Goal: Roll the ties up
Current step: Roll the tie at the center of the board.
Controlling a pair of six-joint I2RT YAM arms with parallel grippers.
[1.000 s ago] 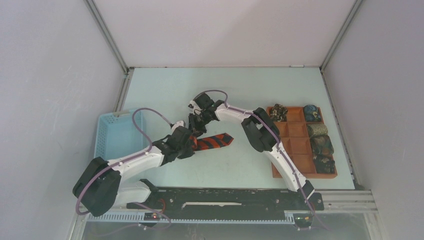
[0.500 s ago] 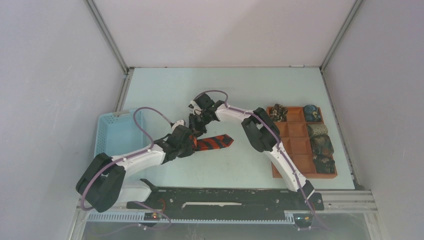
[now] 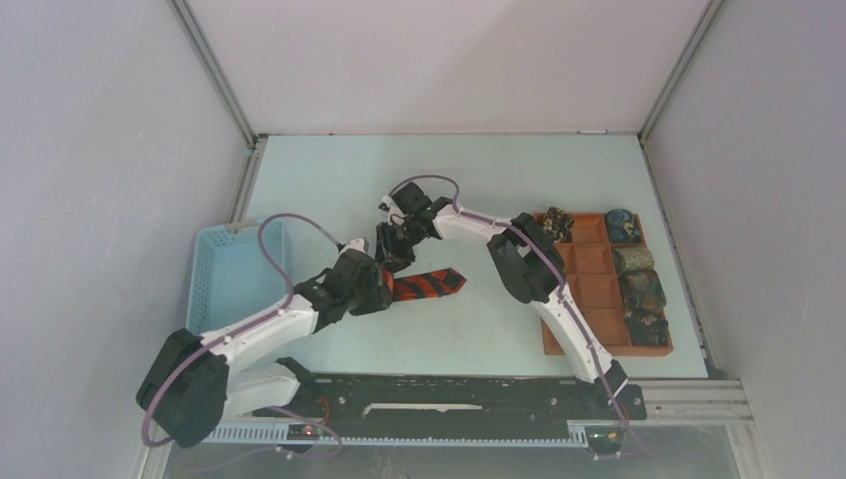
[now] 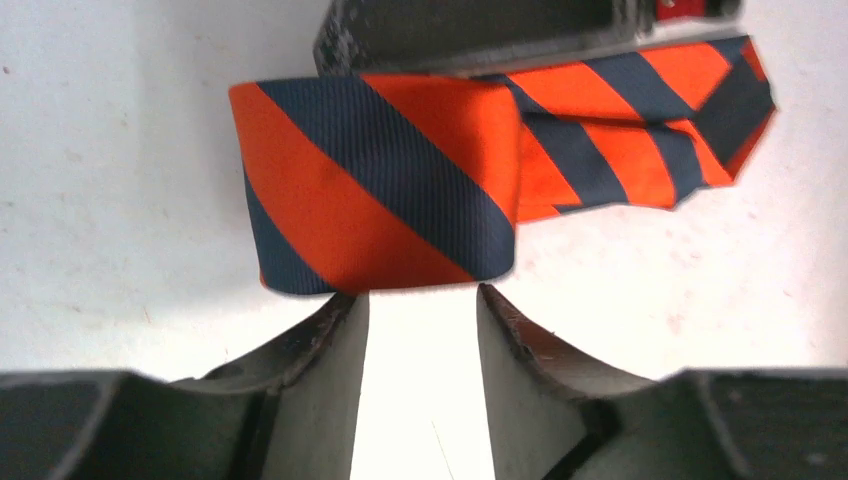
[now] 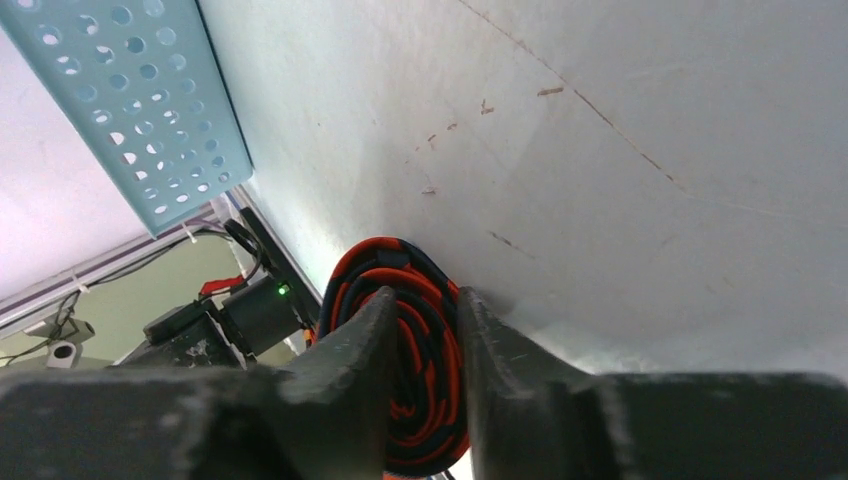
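The red-orange and dark striped tie (image 3: 431,282) lies on the table, one end wound into a roll (image 4: 375,190) and its loose pointed tail (image 4: 650,135) stretching right. My right gripper (image 3: 393,251) is opening at the roll, whose spiral (image 5: 420,345) shows between its fingers. My left gripper (image 3: 377,286) is open and empty, its fingertips (image 4: 345,310) right at the roll's near edge. Several small dark patterned rolled ties (image 3: 638,289) sit in the brown tray.
The brown compartmented tray (image 3: 597,289) stands at the right edge of the table. A light blue perforated basket (image 3: 231,274) stands at the left and also shows in the right wrist view (image 5: 140,100). White walls enclose the table.
The left arm's elbow has swung down and left while its gripper stays by the roll. The right gripper has begun to open at the roll and has barely moved.
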